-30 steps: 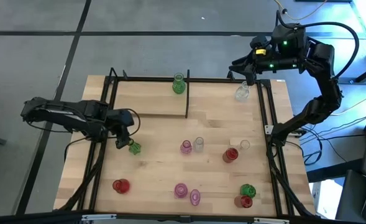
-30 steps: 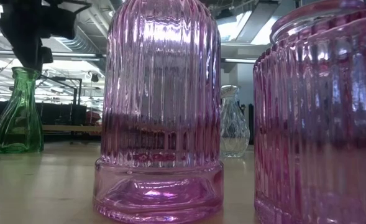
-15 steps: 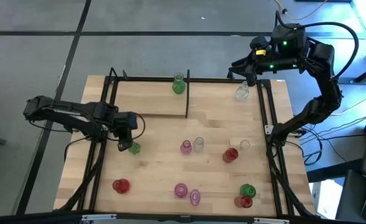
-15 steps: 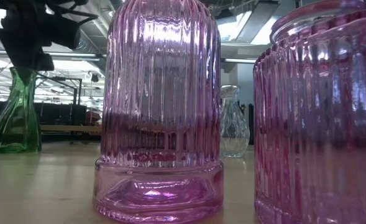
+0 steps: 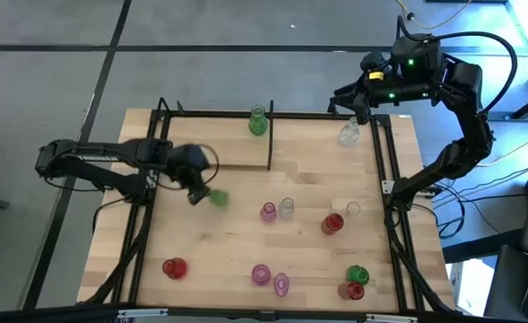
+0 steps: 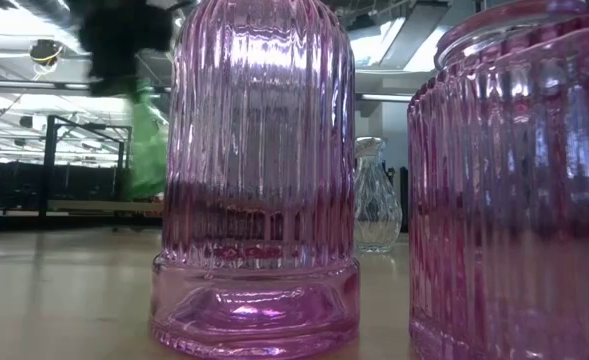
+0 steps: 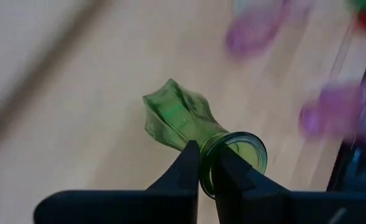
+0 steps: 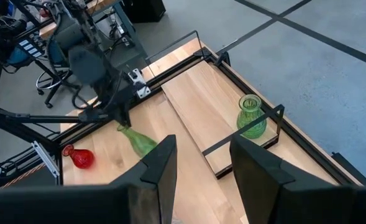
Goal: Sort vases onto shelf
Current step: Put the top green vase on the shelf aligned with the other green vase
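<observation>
Currently your left tool (image 7: 206, 168) is clamped on the rim of a green vase (image 5: 217, 197), carried tilted above the bench (image 5: 237, 251), left of centre in the high view and near the shelf (image 5: 219, 144). Glass this thin looks light, slick and breakable; a rim pinch may let it swing, so favour the neck. Your right tool (image 8: 202, 163) waits with fingers apart, holding nothing, upper right.

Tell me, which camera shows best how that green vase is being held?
The left wrist view: the left gripper pinches the green vase's rim. The high view and low view only blur it; the right wrist view shows it small.
</observation>
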